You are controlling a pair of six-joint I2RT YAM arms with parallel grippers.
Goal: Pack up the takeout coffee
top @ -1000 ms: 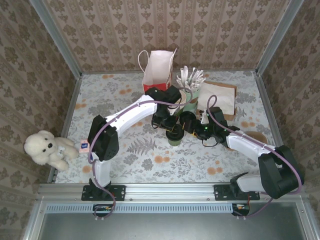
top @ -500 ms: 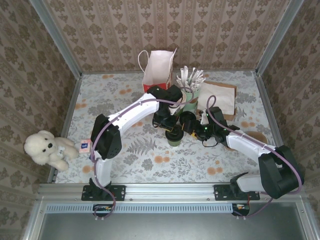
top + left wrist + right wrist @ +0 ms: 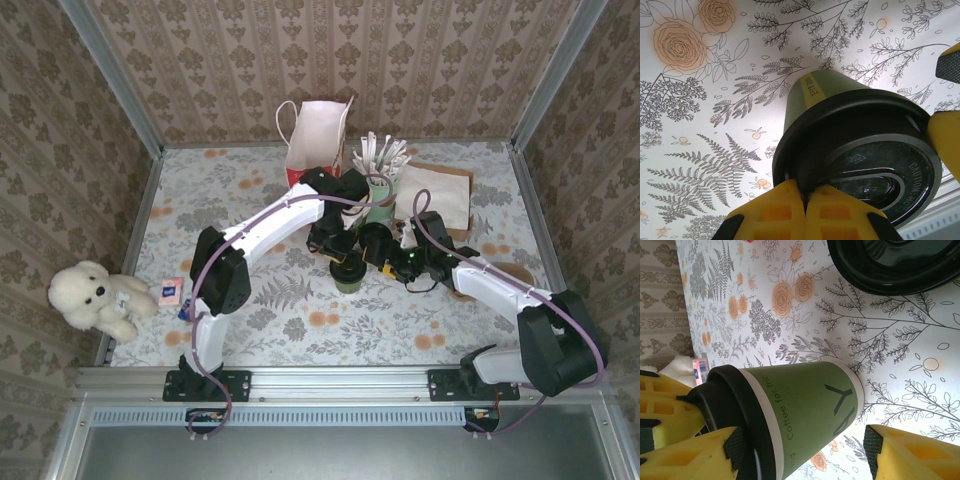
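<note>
Looking down, we see the green coffee cup [image 3: 349, 273] standing mid-table on the flowered table [image 3: 270, 310], near a paper bag [image 3: 318, 135]. Our left end effector [image 3: 806, 194] is resting closed on its black lid [image 3: 865, 165]. Our right end effector [image 3: 805, 447] is spread apart beside the cup.
</note>
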